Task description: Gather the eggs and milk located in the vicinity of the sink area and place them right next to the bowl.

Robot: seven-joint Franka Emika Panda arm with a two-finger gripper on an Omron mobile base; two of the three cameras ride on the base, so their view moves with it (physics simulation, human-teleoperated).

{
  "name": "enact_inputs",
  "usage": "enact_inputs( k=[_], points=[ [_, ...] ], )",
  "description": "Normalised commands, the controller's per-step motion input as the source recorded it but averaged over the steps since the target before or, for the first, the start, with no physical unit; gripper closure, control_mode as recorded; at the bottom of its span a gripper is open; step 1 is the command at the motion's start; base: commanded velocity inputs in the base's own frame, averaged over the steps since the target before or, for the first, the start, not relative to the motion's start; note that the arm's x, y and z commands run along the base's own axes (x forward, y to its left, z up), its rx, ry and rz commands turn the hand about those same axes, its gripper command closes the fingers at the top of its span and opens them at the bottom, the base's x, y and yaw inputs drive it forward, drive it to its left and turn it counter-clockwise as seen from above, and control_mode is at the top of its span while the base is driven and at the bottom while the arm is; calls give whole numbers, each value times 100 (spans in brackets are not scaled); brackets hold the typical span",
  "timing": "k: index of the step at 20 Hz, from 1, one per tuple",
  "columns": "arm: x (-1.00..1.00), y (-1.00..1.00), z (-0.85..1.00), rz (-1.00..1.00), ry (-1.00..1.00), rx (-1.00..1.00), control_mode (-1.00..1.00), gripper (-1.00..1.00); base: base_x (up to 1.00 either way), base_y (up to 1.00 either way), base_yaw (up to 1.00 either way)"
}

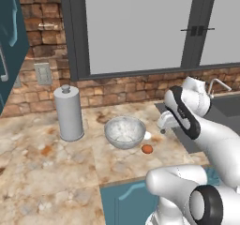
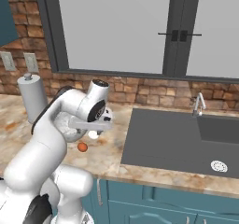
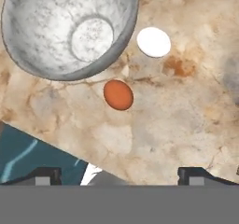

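Both eggs lie just beside the bowl [image 3: 70, 29]: the orange egg [image 3: 118, 94] at its near rim, the white egg [image 3: 153, 42] on its sink side. My gripper [image 3: 119, 175] hangs above them, wide open and empty. I judge the eggs done; the milk comes next, and I must first find it toward the sink [image 2: 172, 139].

wall: red brick [image 1: 117, 90] | window: large, dark frame [image 2: 172, 31] | counter: mottled tan stone [image 1: 42, 172] | cabinets: teal [image 2: 154, 204] | outlets: pale, on brick [image 1: 43, 73]
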Motion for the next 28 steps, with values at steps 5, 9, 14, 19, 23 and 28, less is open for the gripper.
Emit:
enact_inputs(
  k=[5,9,14,19,23,28],
  points=[
    [-19,0,-18,-66,8,-27,-100,-100,0,0,0],
    [-43,1,10,-43,-4,-29,-100,-100,0,0,0],
    [-44,0,72,-31,0,-12,-100,-100,0,0,0],
    [-23,0,54,-13,8,-4,-100,-100,0,0,0],
    [-2,-2,4,0,6,0,-100,-100,0,0,0],
    [0,0,0,0,0,0,-100,-100,0,0,0]
  ],
)
